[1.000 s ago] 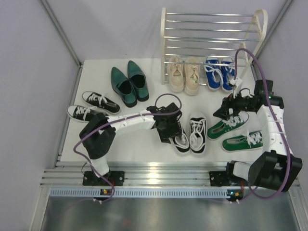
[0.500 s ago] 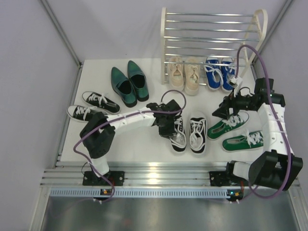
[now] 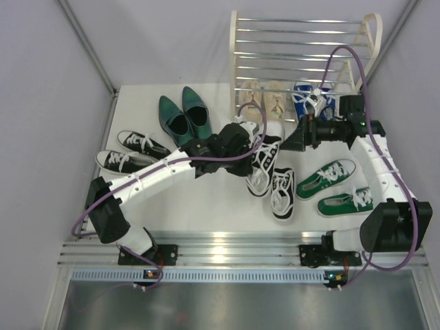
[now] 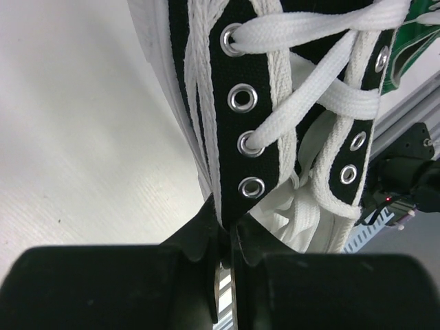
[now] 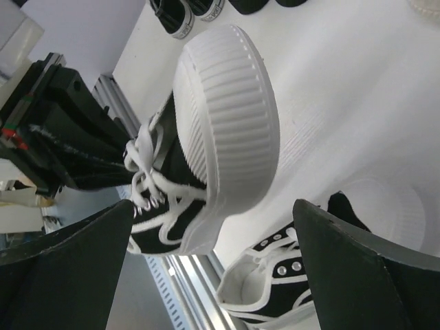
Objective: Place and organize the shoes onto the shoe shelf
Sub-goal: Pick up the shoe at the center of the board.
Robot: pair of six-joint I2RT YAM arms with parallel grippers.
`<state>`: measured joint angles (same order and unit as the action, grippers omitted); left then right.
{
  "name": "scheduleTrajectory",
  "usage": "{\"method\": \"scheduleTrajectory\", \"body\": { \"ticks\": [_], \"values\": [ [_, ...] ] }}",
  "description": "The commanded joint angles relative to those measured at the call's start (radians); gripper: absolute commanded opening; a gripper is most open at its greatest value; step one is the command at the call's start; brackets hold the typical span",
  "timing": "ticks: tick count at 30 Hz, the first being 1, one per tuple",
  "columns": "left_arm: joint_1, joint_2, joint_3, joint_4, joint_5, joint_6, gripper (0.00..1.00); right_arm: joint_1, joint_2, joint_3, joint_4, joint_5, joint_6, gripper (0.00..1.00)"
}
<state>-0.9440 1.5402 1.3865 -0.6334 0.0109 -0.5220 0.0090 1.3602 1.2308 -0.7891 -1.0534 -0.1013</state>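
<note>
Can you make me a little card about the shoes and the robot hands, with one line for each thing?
left gripper: shut on the edge of a black-and-white sneaker, by the lace holes
right gripper: open, facing that sneaker's white toe
partner sneaker: lying on the table
beige lace-ups: at the foot of the shoe shelf
blue sneakers: beside the beige ones
green sneakers: on the table's right side
dark green dress shoes: on the table
other black-and-white pair: near the left edge

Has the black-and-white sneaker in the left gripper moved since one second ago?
Yes: the sneaker has moved toward the shelf, away from the near rail.
</note>
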Motion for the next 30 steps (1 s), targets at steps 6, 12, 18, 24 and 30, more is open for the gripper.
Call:
{"method": "scheduleTrajectory", "body": {
  "ticks": [6, 12, 18, 24, 30],
  "values": [
    [0.002, -0.023, 0.075, 0.182, 0.089, 0.036, 0.00, 0.169, -0.033, -0.033, 0.263, 0.291, 0.466, 0.99],
    [0.002, -0.061, 0.025, 0.256, 0.083, 0.019, 0.00, 0.178, -0.021, -0.066, 0.358, 0.245, 0.569, 0.58],
    [0.042, -0.135, -0.095, 0.409, 0.112, -0.145, 0.43, 0.168, -0.047, -0.088, 0.467, 0.173, 0.701, 0.00],
    [0.100, -0.310, -0.375, 0.728, 0.136, -0.311, 0.89, 0.115, -0.073, -0.100, 0.617, 0.185, 0.880, 0.00],
    [0.108, -0.362, -0.399, 0.693, 0.063, -0.299, 0.88, 0.109, -0.076, -0.100, 0.648, 0.233, 0.957, 0.00]
  ]
}}
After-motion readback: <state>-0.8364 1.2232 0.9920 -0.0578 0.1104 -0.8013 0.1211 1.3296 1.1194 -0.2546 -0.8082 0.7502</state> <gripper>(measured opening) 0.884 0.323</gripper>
